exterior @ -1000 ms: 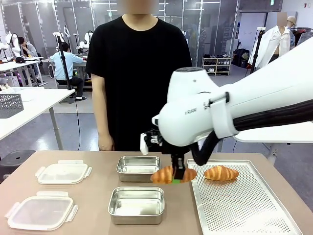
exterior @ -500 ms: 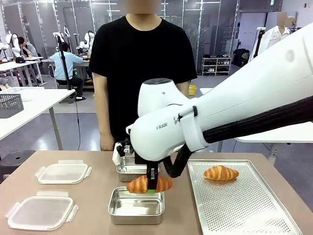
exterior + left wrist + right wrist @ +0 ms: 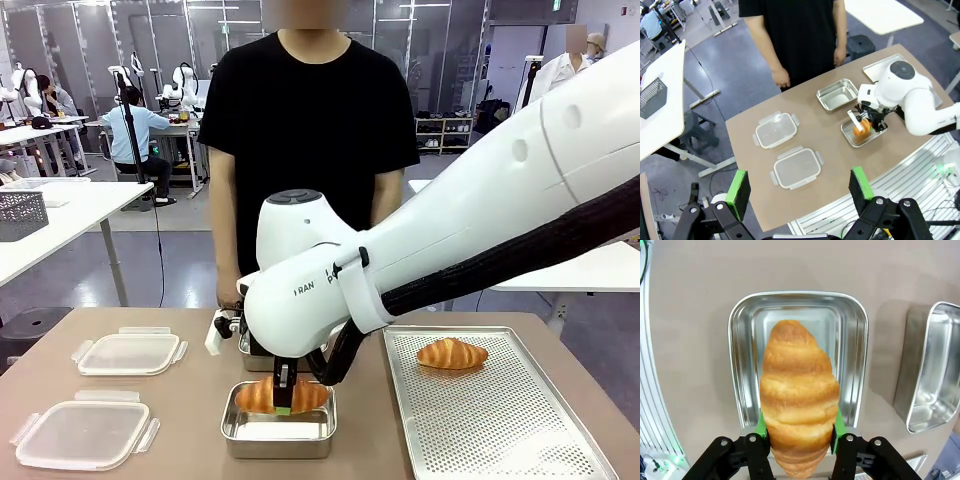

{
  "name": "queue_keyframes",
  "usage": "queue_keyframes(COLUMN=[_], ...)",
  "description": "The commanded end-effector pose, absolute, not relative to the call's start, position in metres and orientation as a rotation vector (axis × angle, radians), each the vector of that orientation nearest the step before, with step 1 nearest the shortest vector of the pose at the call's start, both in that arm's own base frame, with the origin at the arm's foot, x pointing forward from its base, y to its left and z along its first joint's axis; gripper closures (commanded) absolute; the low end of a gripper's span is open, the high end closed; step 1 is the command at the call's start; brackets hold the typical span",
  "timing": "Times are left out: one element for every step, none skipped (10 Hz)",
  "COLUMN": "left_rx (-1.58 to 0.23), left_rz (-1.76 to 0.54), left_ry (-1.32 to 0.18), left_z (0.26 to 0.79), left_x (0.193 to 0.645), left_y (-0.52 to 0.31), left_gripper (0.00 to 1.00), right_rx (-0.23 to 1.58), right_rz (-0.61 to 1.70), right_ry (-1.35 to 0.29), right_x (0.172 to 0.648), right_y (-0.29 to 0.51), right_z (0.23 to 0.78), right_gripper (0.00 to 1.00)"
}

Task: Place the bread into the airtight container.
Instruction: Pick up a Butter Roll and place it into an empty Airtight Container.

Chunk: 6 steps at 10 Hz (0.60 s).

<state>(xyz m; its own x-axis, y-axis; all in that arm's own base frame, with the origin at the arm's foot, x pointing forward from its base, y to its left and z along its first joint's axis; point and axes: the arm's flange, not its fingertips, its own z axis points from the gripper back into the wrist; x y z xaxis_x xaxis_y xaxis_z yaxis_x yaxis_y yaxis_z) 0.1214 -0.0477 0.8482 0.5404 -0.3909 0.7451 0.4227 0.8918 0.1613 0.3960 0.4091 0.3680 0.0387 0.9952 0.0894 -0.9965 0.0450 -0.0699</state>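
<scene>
The right gripper (image 3: 798,426) pinches one croissant (image 3: 798,385) across its thick middle, jaws partly closed, holding it at the mouth of the nearer steel container (image 3: 742,390); the other croissant (image 3: 452,353) lies on the perforated tray (image 3: 500,430). Light, flaky and easily crushed, each likely wants a gentle grip at the belly, not the tips. The left gripper (image 3: 800,187) hangs open, empty.

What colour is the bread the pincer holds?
Golden brown; the ridged crescent croissant shows best in the right wrist view.
</scene>
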Motion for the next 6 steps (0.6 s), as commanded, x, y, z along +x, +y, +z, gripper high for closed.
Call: queue_keyframes(left_rx=[-0.038,-0.038,-0.038,-0.038,-0.038,-0.038], left_rz=[-0.487,-0.487,-0.487,-0.487,-0.487,-0.487], left_ry=[-0.886,-0.886,-0.886,-0.886,-0.886,-0.886], left_z=[0.8508,0.8508,0.8508,0.8508,0.8508,0.8508], left_x=[0.1150,0.1150,0.1150,0.1150,0.1150,0.1150], left_y=[-0.0482,-0.0482,-0.0482,-0.0482,-0.0482,-0.0482], left_gripper=[0.00,0.00,0.00,0.00,0.00,0.00], right_rx=[0.007,-0.003,-0.007,-0.004,-0.006,-0.007], right_rz=[1.491,1.485,1.482,1.477,1.474,1.473], right_ry=[-0.145,-0.156,-0.153,-0.147,-0.144,-0.142], right_x=[0.3980,0.3970,0.3977,0.3982,0.3992,0.3996], right_y=[0.4168,0.4198,0.4208,0.4214,0.4205,0.4196], right_z=[0.3601,0.3606,0.3594,0.3567,0.3550,0.3543], right_gripper=[0.46,0.46,0.42,0.33,0.28,0.20])
